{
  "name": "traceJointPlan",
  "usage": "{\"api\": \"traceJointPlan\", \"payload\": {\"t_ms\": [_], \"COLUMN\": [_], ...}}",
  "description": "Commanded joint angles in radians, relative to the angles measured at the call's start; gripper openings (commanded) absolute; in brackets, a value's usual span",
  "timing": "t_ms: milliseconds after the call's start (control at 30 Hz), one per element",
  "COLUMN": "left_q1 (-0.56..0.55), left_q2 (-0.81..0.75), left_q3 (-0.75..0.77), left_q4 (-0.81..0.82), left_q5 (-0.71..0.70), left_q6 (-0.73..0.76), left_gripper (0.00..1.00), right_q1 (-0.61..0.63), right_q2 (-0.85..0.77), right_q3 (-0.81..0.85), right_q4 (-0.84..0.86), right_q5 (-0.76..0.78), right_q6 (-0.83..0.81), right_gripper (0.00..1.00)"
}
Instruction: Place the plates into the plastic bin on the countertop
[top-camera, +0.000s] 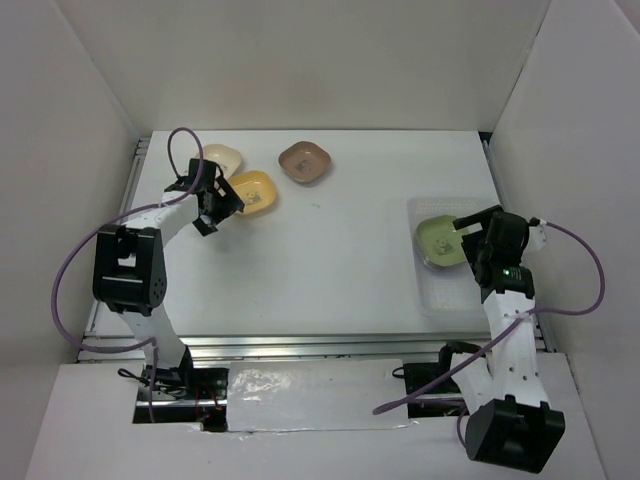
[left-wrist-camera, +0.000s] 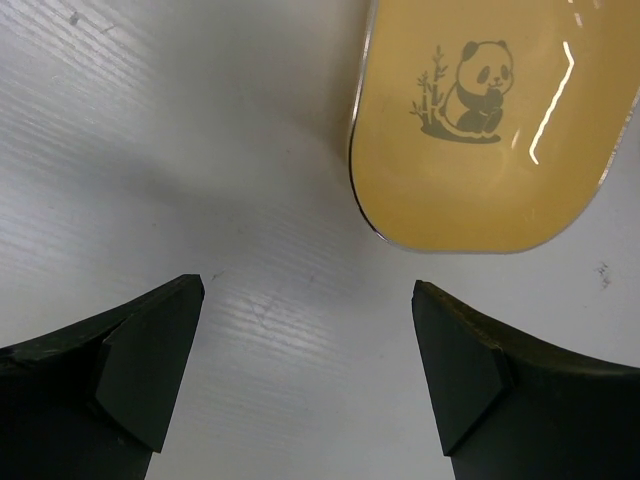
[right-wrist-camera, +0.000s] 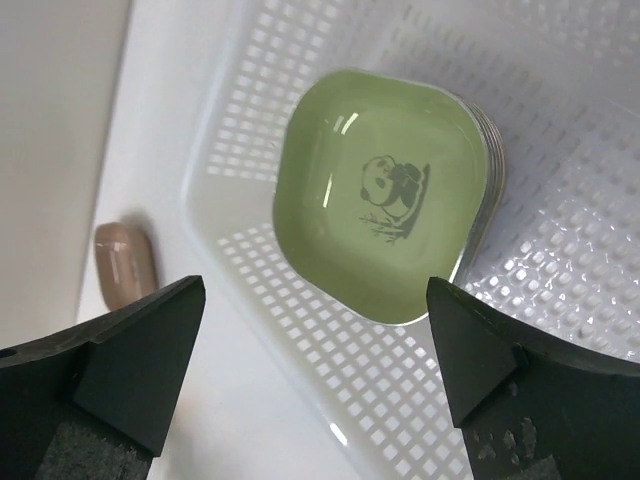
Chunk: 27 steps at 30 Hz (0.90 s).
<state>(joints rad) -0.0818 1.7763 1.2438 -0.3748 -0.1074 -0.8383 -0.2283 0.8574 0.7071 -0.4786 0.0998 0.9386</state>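
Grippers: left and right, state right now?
Left gripper: open, empty, near the yellow panda plate.
Right gripper: open, empty, over the green plate in the plastic bin.

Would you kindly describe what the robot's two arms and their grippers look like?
The left arm and right arm share white links and boxy black joint housings, each with a looping purple cable alongside. A small green light glows near the right wrist. The left gripper and right gripper have matte black, wedge-shaped fingers.
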Motion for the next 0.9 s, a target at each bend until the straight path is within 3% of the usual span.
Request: {"api": "traceJointPlan", "payload": {"t_ms": [0, 300, 400, 467, 567, 600, 633, 733, 867], "left_q1": [0.019, 0.053, 0.039, 0.037, 0.03, 0.028, 0.024, -0.01, -0.131], "left_q2": [0.043, 0.208, 0.277, 0.32, 0.313, 0.304, 0.293, 0.171, -0.047], "left_q3": [0.025, 0.152, 0.209, 0.247, 0.212, 0.198, 0.177, 0.106, -0.032], "left_q4": [0.04, 0.039, 0.024, -0.004, 0.017, 0.028, 0.019, -0.006, -0.001], "left_q5": [0.026, 0.041, 0.032, 0.02, 0.017, 0.015, 0.006, -0.031, -0.104], "left_q6": [0.021, 0.015, 0.018, 0.013, 0.008, 0.005, 0.002, -0.002, 0.014], "left_gripper": [0.99, 0.99, 0.93, 0.82, 0.46, 0.28, 0.02, 0.0, 0.0], "right_q1": [0.006, 0.04, 0.069, 0.086, 0.122, 0.154, 0.173, 0.318, 0.568], "right_q2": [-0.052, -0.176, -0.199, -0.199, -0.195, -0.183, -0.176, -0.111, 0.137], "right_q3": [0.083, 0.121, 0.108, 0.095, 0.077, 0.072, 0.068, 0.063, 0.172], "right_q4": [-0.035, -0.066, -0.066, -0.066, -0.046, -0.029, -0.017, 0.053, 0.12], "right_q5": [0.055, -0.02, -0.022, -0.018, -0.018, -0.018, -0.018, -0.035, -0.022], "right_q6": [0.017, -0.035, -0.043, -0.044, -0.041, -0.038, -0.037, -0.055, -0.121], "right_gripper": [1.0, 1.0, 1.0, 1.0, 1.0, 1.0, 1.0, 1.0, 1.0]}}
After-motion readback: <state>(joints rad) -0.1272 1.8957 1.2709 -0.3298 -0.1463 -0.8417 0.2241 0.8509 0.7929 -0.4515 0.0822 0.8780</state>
